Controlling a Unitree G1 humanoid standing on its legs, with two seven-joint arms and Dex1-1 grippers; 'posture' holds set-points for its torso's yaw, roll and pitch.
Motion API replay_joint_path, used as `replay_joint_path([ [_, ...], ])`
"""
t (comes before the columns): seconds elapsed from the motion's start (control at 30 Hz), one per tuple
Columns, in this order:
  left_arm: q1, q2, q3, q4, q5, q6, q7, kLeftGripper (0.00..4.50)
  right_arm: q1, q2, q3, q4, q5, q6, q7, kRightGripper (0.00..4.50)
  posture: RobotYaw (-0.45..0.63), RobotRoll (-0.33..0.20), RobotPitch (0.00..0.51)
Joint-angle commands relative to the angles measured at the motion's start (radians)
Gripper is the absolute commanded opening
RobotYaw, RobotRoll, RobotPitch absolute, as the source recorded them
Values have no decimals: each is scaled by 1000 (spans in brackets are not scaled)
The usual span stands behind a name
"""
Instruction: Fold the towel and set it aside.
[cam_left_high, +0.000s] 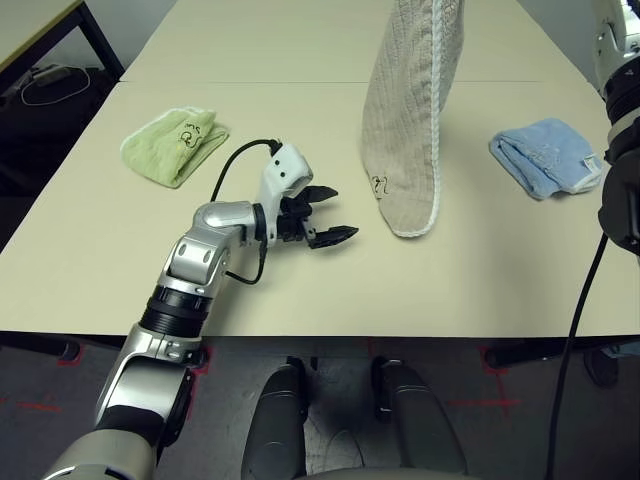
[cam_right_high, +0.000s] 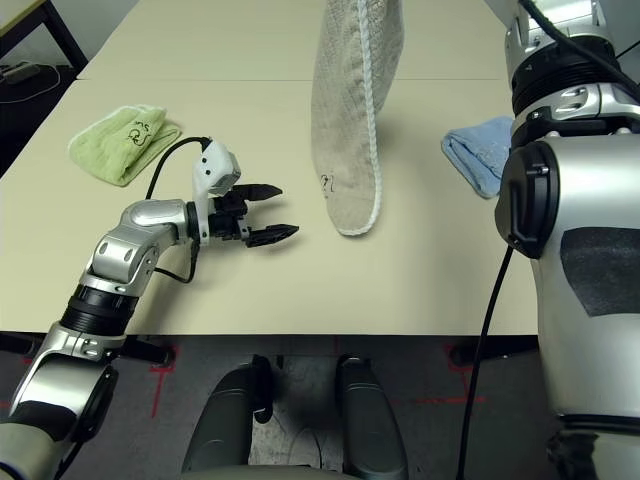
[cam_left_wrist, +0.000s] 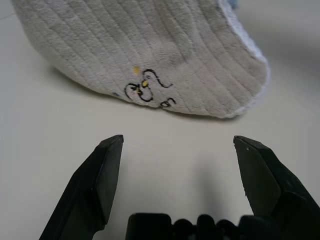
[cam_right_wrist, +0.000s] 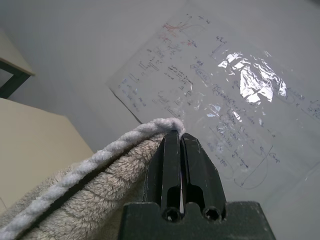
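Observation:
The beige towel (cam_left_high: 405, 130) hangs down in a long drape from above the head views' top edge, its lower end touching the table. Its white edging runs down the right side, and a small dark script logo (cam_left_wrist: 147, 90) sits near the bottom. My right gripper (cam_right_wrist: 178, 145) is held high, shut on the towel's white-edged corner (cam_right_wrist: 125, 200). My left gripper (cam_left_high: 325, 213) hovers low over the table just left of the towel's lower end, open and empty, pointing at the logo.
A folded light green towel (cam_left_high: 175, 143) lies at the table's left. A folded light blue towel (cam_left_high: 545, 155) lies at the right, partly behind my right arm (cam_right_high: 575, 230). A seam between two tabletops (cam_left_high: 250, 82) crosses behind the towels.

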Motion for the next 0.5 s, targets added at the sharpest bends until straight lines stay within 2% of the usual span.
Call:
replay_joint_path([
  [0.03,9,-26,-43,-43,53,33,83,4500,5,-1,17,9,-16,29,-30,37,39,0,178],
  [0.27,18,-76,-127,-66,161,-5,194,4500,4,10,28,11,-21,48,-32,37,50,0,184],
  [0.4,18,-129,-111,-109,118,152,218,4500,4,17,30,11,-18,49,-29,37,53,0,185],
  [0.5,-18,-196,-47,-119,77,298,274,4500,4,18,30,12,-17,49,-27,37,53,0,193],
])
